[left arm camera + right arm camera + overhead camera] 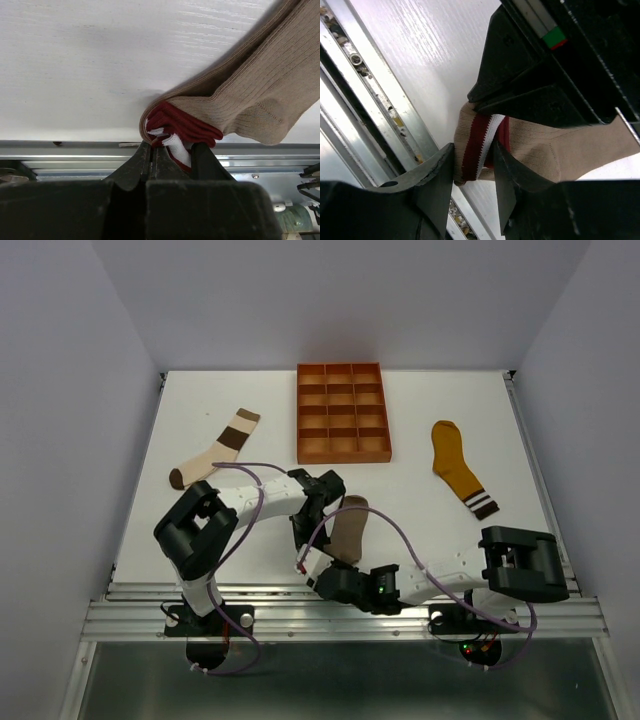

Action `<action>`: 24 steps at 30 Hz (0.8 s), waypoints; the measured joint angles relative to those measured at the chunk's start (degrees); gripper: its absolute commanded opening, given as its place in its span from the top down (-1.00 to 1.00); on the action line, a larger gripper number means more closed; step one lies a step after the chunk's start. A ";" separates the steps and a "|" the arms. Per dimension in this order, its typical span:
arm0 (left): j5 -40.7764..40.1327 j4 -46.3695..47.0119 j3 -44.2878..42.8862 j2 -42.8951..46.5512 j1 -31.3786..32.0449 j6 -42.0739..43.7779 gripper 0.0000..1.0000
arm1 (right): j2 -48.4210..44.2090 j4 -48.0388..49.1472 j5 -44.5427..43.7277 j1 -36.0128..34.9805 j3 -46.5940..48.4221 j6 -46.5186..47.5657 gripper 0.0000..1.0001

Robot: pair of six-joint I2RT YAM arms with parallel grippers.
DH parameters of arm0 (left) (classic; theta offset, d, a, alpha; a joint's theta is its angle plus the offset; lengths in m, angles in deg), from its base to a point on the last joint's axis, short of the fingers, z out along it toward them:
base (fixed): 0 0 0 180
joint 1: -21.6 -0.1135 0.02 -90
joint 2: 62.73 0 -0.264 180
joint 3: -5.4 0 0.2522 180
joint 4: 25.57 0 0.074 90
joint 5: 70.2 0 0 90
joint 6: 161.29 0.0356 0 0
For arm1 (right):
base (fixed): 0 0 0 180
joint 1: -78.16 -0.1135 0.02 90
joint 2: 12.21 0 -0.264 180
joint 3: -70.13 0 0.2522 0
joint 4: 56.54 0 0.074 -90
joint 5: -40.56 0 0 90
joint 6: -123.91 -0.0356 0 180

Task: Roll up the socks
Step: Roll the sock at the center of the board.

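The taupe sock lies near the table's front middle, its maroon-and-white striped cuff folded over on itself. My left gripper is shut on the edge of that cuff; from above it sits at the sock's left side. My right gripper comes in from the near side, its two fingers pressed against either side of the folded cuff. A brown-cream-white sock lies flat at the left. The mustard sock lies flat at the right.
An orange tray with square compartments stands at the back centre. The metal rail along the table's front edge runs just below both grippers. Purple cables loop over both arms.
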 measured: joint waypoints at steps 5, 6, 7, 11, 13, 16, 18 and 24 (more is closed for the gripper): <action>0.63 0.15 0.00 0.00 -0.46 0.02 1.00 | 2.56 -0.24 -2.21 -0.07 1.27 -0.07 0.41; 0.68 0.22 0.02 0.00 -0.57 0.02 1.00 | 3.17 -0.26 -2.86 -0.07 1.66 -0.04 0.48; 0.72 0.28 0.04 0.00 -0.66 0.02 1.00 | 3.58 -0.35 -3.39 -0.09 1.99 -0.02 0.58; 0.92 0.66 0.35 0.00 -1.11 0.04 1.00 | 4.28 -0.52 -4.74 -0.17 2.78 -0.48 0.99; 1.07 0.81 0.44 0.00 -1.27 0.09 0.92 | 4.28 -0.57 -4.85 -0.17 2.78 -0.85 0.99; 1.53 0.94 0.44 0.00 -1.57 0.48 0.56 | 4.11 -0.70 -4.63 -0.17 2.78 -1.97 0.99; 1.81 1.16 0.44 0.00 -1.73 0.44 0.34 | 3.56 -0.76 -3.45 0.42 2.49 -3.02 0.99; 1.97 2.34 0.44 0.15 -3.13 0.48 0.16 | -0.55 1.09 4.37 5.22 -0.85 -7.28 0.98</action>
